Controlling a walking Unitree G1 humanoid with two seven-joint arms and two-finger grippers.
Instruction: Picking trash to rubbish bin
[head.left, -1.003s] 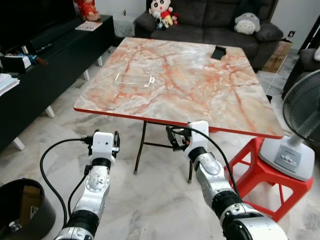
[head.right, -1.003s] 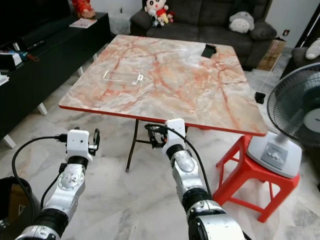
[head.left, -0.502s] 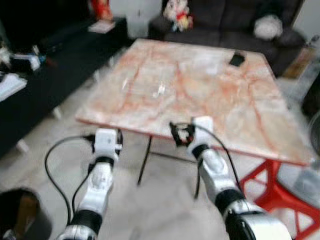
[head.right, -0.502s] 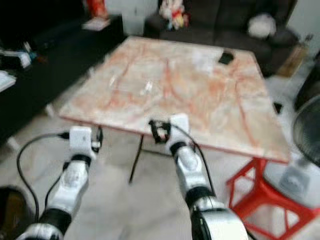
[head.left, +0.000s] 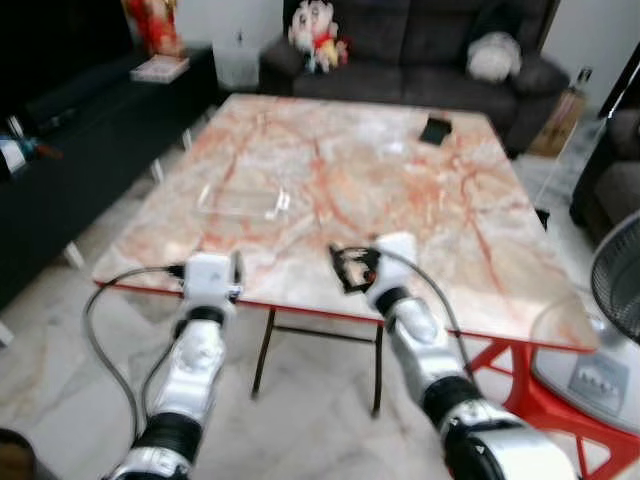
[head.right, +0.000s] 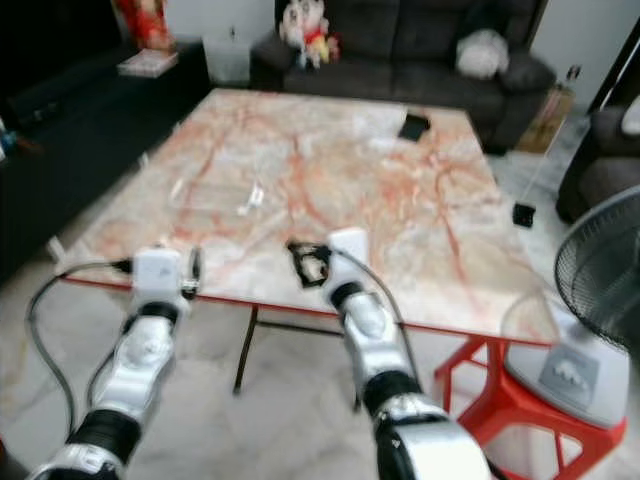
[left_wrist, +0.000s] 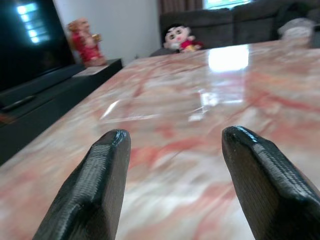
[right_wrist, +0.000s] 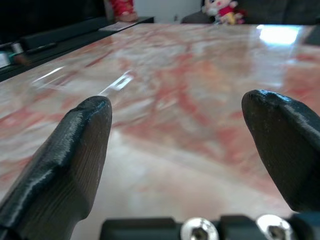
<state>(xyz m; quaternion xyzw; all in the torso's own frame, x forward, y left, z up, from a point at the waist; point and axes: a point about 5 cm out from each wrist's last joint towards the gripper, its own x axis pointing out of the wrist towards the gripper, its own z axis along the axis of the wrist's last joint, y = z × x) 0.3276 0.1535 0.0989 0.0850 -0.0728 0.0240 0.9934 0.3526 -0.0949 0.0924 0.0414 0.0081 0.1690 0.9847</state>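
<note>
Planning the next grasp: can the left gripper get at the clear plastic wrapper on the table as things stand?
Probably yes. The left gripper sits open at the near table edge, and the clear plastic wrapper lies flat ahead with bare marble between. It is thin, so pinching may be awkward.

A marble-patterned table (head.left: 420, 210) with a red edge bears a small black object (head.left: 436, 131) near its far side, before a dark sofa (head.left: 420, 45) holding plush toys (head.left: 312, 30), a fan (head.right: 600, 280) standing nearby.

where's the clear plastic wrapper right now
The clear plastic wrapper lies flat on the marble table's left half, ahead of the left gripper.
</note>
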